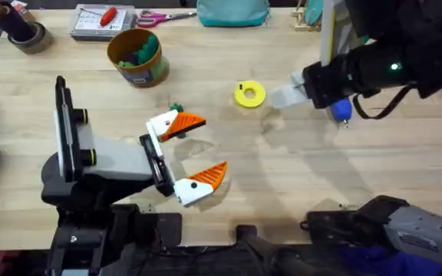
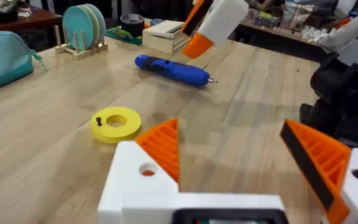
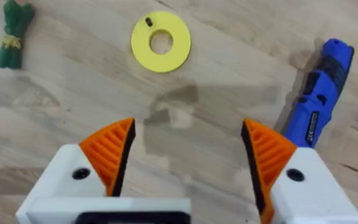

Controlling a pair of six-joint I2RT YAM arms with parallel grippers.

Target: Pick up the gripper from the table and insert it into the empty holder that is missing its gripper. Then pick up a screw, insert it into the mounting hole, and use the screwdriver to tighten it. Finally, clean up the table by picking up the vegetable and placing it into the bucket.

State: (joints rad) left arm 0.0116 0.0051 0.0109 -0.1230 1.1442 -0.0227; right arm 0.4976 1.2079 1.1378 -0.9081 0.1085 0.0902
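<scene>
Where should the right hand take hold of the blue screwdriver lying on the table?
Grip the blue screwdriver across the middle of its thick cylindrical body, coming straight down from above. It lies flat on the wooden table with bare wood along both long sides, so the fingers can straddle it crosswise. The right hand is open above the table beside it, and would probably need to shift sideways over it.

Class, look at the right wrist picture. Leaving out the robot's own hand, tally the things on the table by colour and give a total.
Yellow: 1, the ring
Blue: 1, the screwdriver
Green: 1, the vegetable
Dark: 1, the small screw resting on the ring
Total: 4
</scene>
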